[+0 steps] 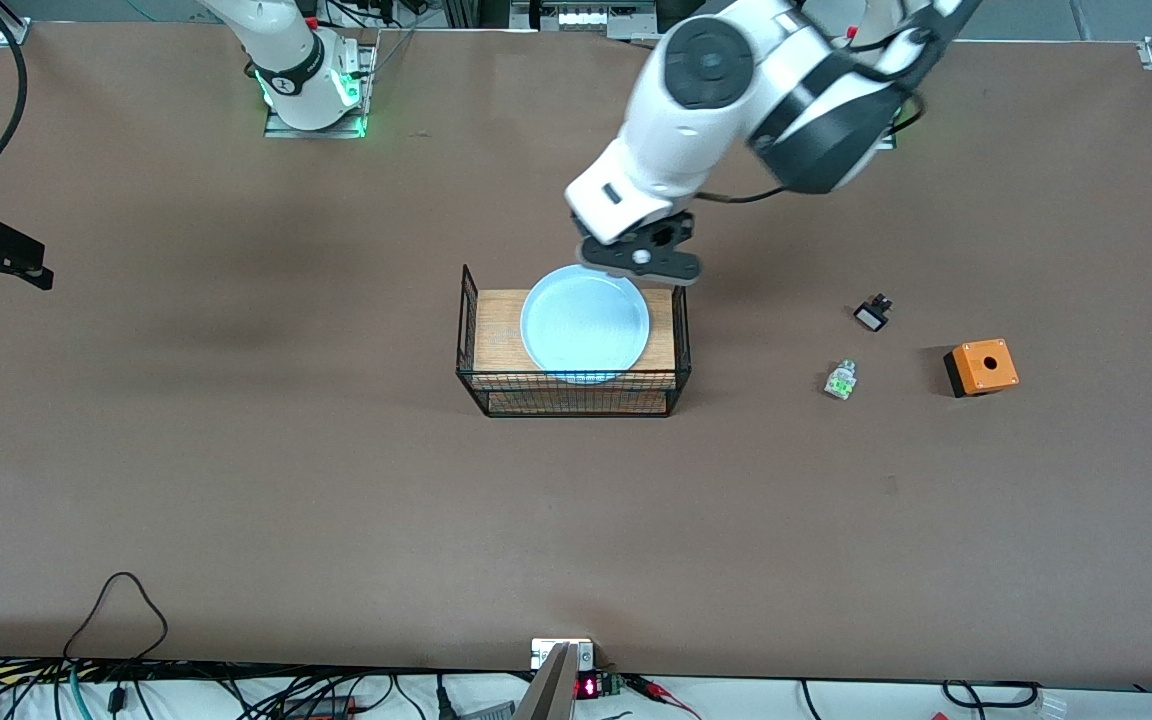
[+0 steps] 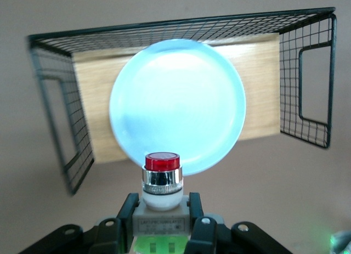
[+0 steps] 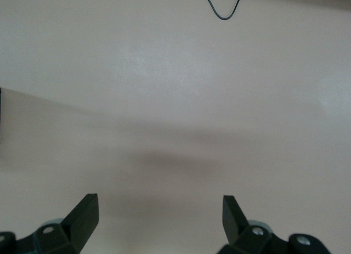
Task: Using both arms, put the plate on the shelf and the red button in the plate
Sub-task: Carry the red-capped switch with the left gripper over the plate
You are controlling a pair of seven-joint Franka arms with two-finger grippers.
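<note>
On the bench, front view:
- Plate [image 1: 584, 325]: pale blue, round, lying on the wooden board [image 1: 496, 330] inside the black wire basket [image 1: 466, 335] at the middle of the bench.
- Left gripper [image 1: 642, 256]: reaches in from the left arm's base and hangs over the basket's edge farthest from the front camera, high above the plate's rim.
- White-green part [image 1: 841, 381]: small, on the bench toward the left arm's end, well apart from the basket.
- Black part [image 1: 873, 314]: small, farther from the front camera than the white-green part.
- Orange box [image 1: 981, 367]: has a hole in its top and sits beside the white-green part, closer to the left arm's end.
- Right arm: only its base and gripper show; it waits.

Left wrist view:
- Left gripper [image 2: 162, 221]: jaws pinching the red button [image 2: 162, 188] by its pale body, red cap and metal collar pointing out toward the plate.
- Plate [image 2: 176, 103]: flat on the wooden board [image 2: 263, 89], with the wire basket [image 2: 315, 84] around both.

Right wrist view:
- Right gripper [image 3: 159, 213]: jaws spread wide with nothing between them, over bare brown bench [image 3: 175, 100].
- Black cable [image 3: 222, 7]: a loop of it lies at the bench edge.
</note>
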